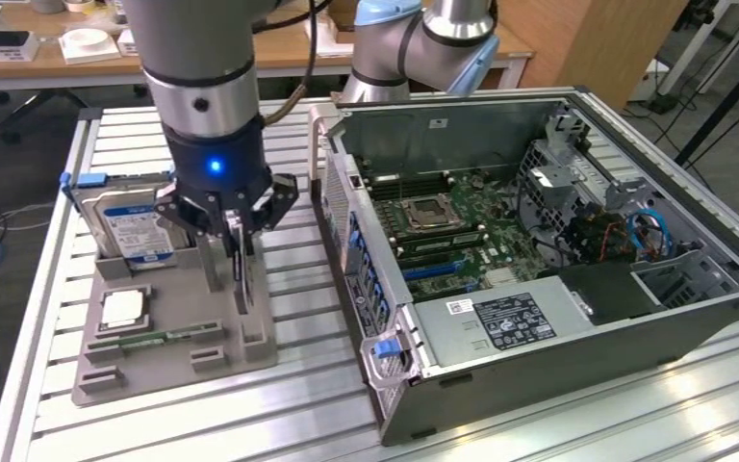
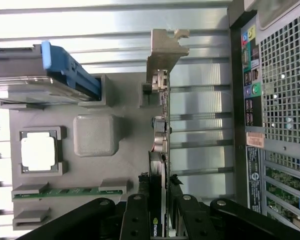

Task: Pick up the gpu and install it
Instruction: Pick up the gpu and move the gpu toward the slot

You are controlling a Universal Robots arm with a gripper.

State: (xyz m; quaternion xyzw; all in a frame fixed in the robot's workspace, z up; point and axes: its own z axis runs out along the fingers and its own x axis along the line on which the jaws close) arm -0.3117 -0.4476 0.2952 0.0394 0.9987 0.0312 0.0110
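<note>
The gpu [image 1: 238,279] [image 2: 160,135], a thin dark expansion card with a narrow silver end bracket [image 2: 166,50], is held on edge above the grey plastic parts holder [image 1: 177,358] [image 2: 97,135]. The holder lies to the exterior view's left of the open black computer case [image 1: 498,385] on the ribbed aluminium table [image 1: 626,414]. The black two-fingered gripper [image 1: 232,231] [image 2: 159,220] sits over the card's upper edge, part-way closed, with one finger pressed against each face. A blue-labelled silver hard drive [image 1: 132,221] stands at the holder's far end.

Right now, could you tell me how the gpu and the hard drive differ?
The gpu is a thin card with a silver end bracket; the hard drive is boxy with a blue label. The claw grips the gpu; the hard drive stands untouched. Only the hard drive stands on edge in the grey holder.
</note>
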